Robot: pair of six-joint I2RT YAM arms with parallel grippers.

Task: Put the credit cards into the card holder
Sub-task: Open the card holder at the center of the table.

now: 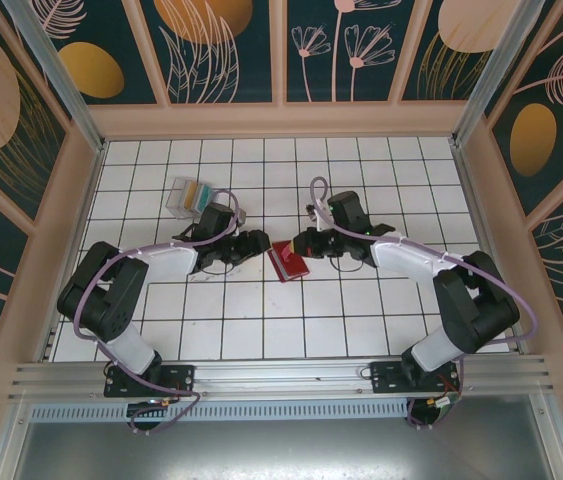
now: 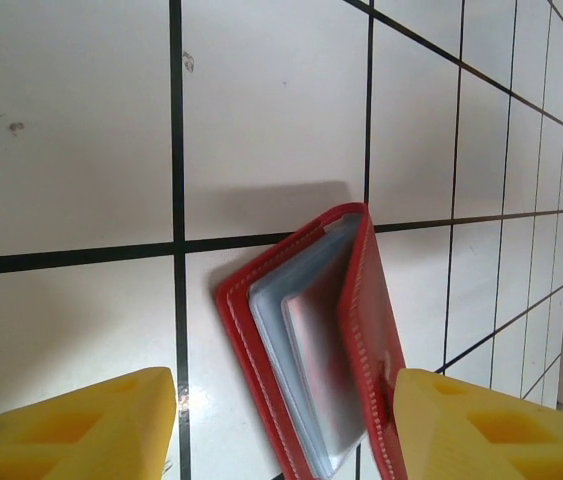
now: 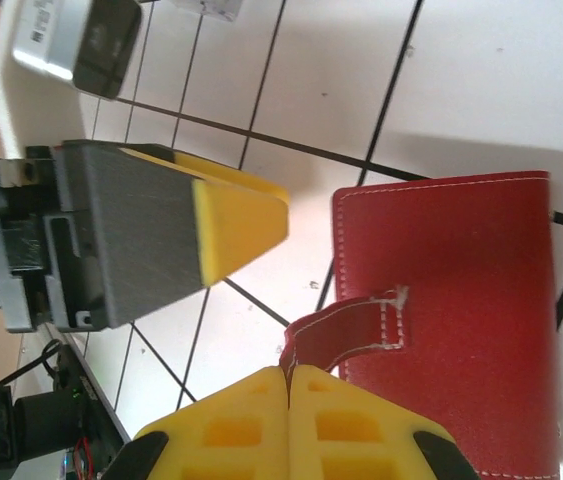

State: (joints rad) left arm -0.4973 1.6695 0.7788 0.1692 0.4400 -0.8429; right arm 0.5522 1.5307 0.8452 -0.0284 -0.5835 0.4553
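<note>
1. The wallet (image 1: 289, 263) lies on the table (image 1: 361, 320) between the two grippers, half open, with its grey pockets facing the left gripper (image 2: 283, 392)
2. The right gripper (image 3: 288, 388) has its fingers pressed together on the tab (image 3: 356, 322) and appears to pinch it; that pinch should hold the cover up and back so the pockets gape
3. The left gripper's fingers are spread wide and empty, one on either side of the wallet; the cards (image 1: 199, 190), yellow and teal, sit in the clear case (image 1: 177, 203), well apart at the far left
4. The step in hand looks like opening the wallet: lift the tab gently, since a hard pull would likely drag the light wallet across the tiles
5. The left gripper should then fetch one card by a short edge and slide it in along a pocket mouth
</note>
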